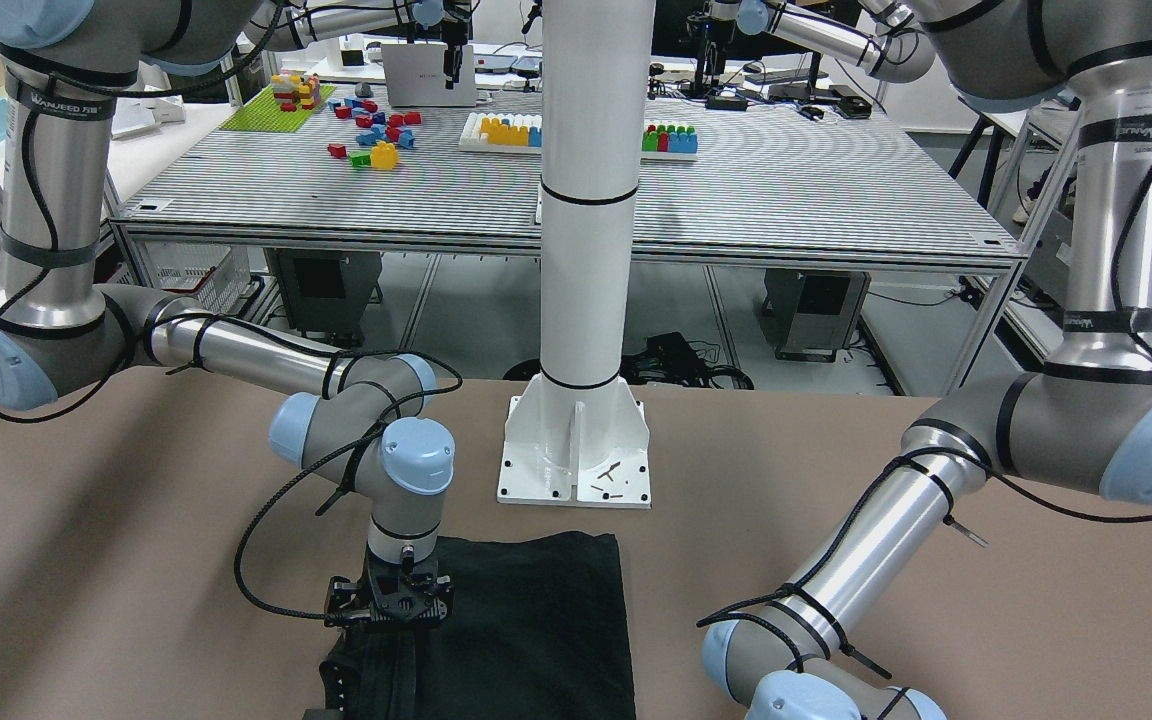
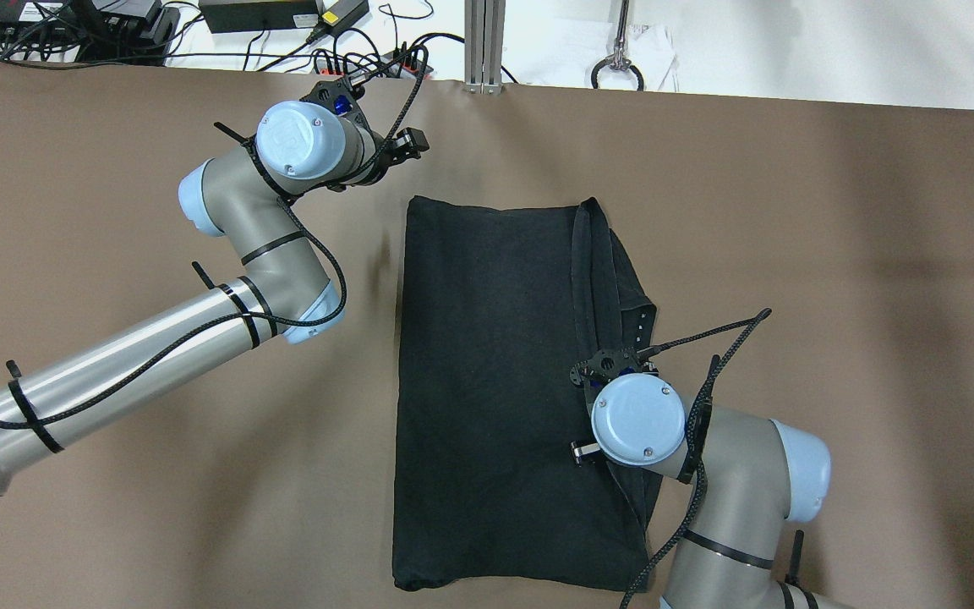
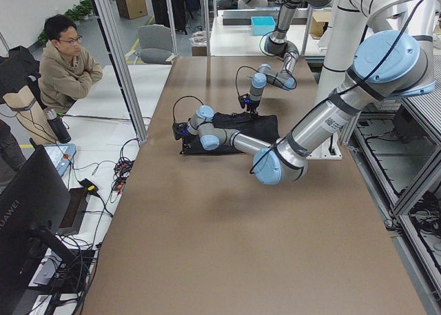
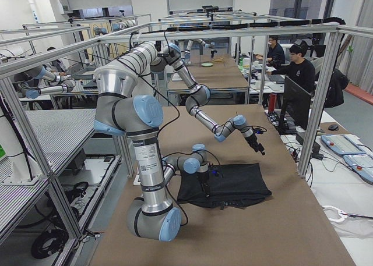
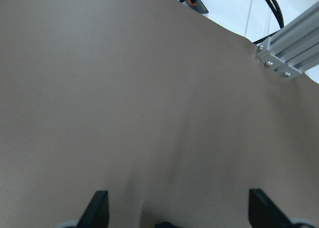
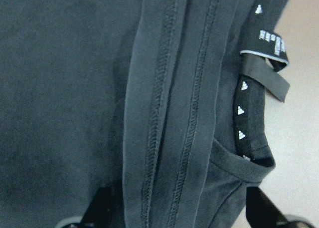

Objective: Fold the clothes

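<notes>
Jaws apart on both: left gripper (image 5: 179,214) over brown table (image 2: 791,211), right gripper (image 6: 179,212) above dark garment (image 2: 495,381) lying flat mid-table, just before white pillar (image 1: 586,200). Beyond, lab bench (image 1: 786,180) with coloured blocks (image 1: 376,132).

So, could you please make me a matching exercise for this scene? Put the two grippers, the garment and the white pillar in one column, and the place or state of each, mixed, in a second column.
Things:
1. left gripper
2. right gripper
3. garment
4. white pillar

Places or states:
A. stands on a bolted base at the table's edge, on the robot's side
B. open, above the garment's stitched edge
C. open, above bare brown table, off the garment
D. lies spread on the table in front of the pillar

Pairs: 1-C, 2-B, 3-D, 4-A
</notes>
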You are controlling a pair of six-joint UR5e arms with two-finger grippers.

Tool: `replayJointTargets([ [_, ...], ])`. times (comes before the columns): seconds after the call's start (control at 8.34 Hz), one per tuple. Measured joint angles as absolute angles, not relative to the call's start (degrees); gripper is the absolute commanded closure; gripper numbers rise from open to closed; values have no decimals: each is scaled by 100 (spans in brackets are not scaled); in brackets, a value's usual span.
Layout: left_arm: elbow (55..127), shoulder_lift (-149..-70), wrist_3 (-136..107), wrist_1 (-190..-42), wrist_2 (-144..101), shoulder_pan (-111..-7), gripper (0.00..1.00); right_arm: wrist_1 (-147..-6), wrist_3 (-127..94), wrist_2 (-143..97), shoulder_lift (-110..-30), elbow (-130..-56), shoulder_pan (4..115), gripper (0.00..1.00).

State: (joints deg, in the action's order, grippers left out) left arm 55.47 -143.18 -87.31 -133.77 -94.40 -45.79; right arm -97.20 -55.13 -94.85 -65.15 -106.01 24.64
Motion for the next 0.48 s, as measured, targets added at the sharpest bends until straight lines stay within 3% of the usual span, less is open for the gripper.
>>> replayJointTargets([
  [0.48,5546,-14309,-8722,-13377,-9440,-4579,0,-9337,-4947,-9521,-6824,-10543,2743,5],
])
